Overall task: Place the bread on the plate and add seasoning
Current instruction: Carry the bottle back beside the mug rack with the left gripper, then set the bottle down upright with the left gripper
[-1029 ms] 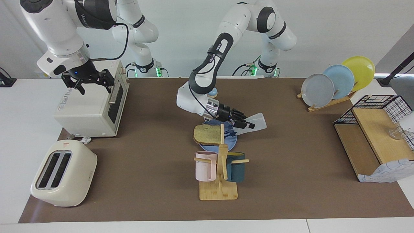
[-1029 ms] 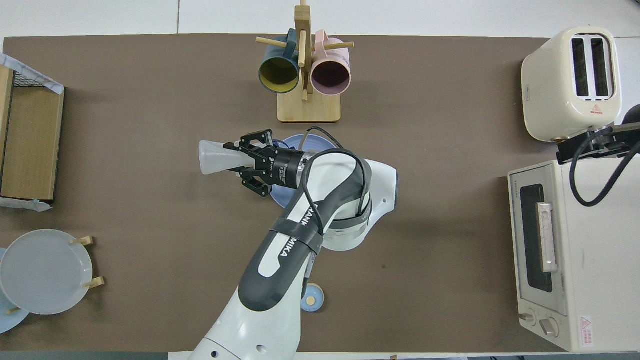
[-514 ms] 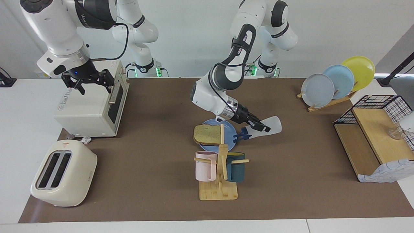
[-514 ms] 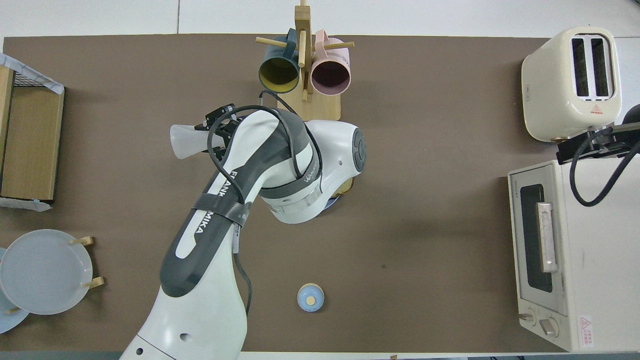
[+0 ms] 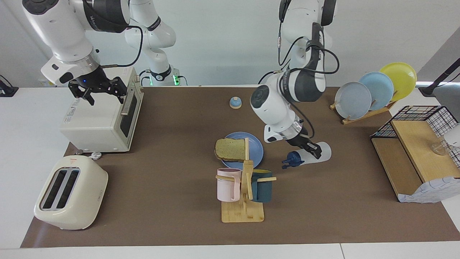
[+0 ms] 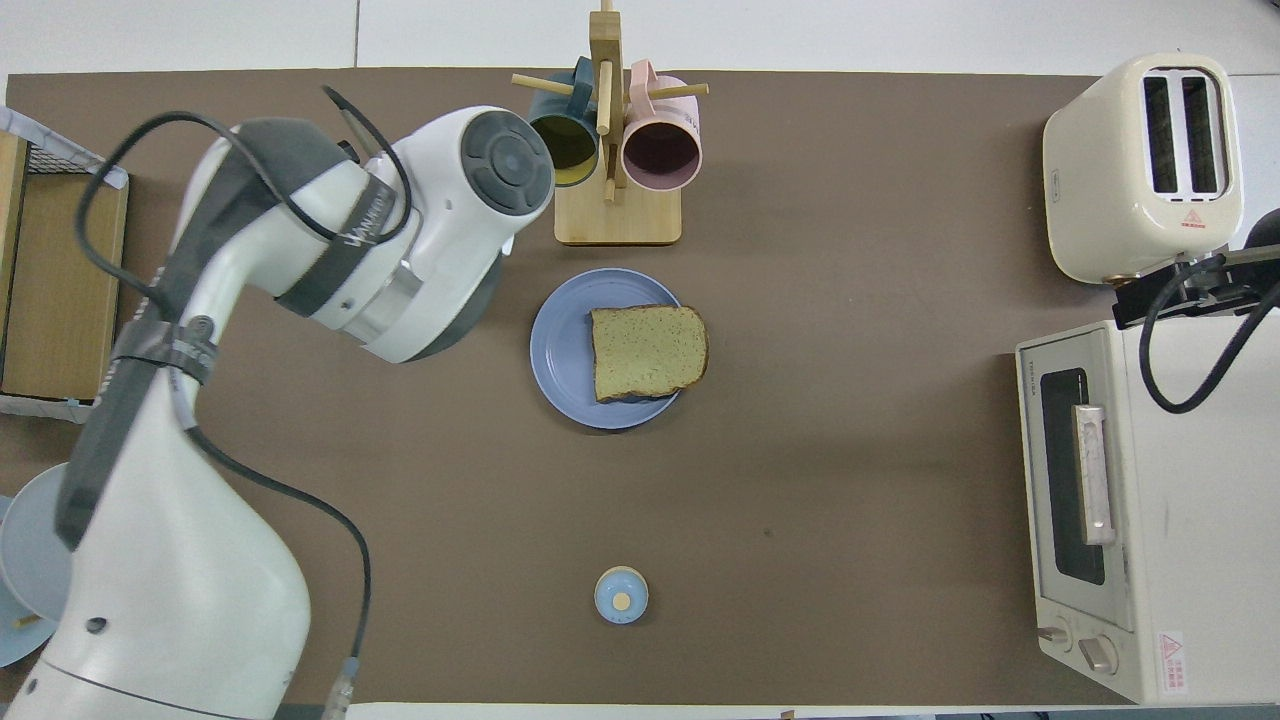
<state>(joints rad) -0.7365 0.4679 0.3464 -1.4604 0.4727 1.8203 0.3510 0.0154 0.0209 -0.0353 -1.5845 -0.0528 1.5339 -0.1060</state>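
Brown table: left gripper (image 5: 315,152) jaws clamp seasoning (image 5: 309,154) beside plate (image 5: 257,145); right gripper (image 5: 96,91) jaws released.

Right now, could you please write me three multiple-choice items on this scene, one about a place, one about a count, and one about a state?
1. Where is the bread?
A. on the blue plate
B. in the toaster
C. on the toaster oven

2. How many mugs hang on the wooden mug rack?
A. one
B. two
C. four

3. What is the left gripper doing?
A. hanging open over the bell
B. shut on the seasoning bottle, which lies tilted with its cap toward the plate
C. resting on the plate rack

Answers:
1. A: the slice lies on the plate, overhanging its rim.
2. B: one pink mug and one dark teal mug.
3. B: the facing view shows the fingers clamped on the bottle's body, over the mat beside the plate.
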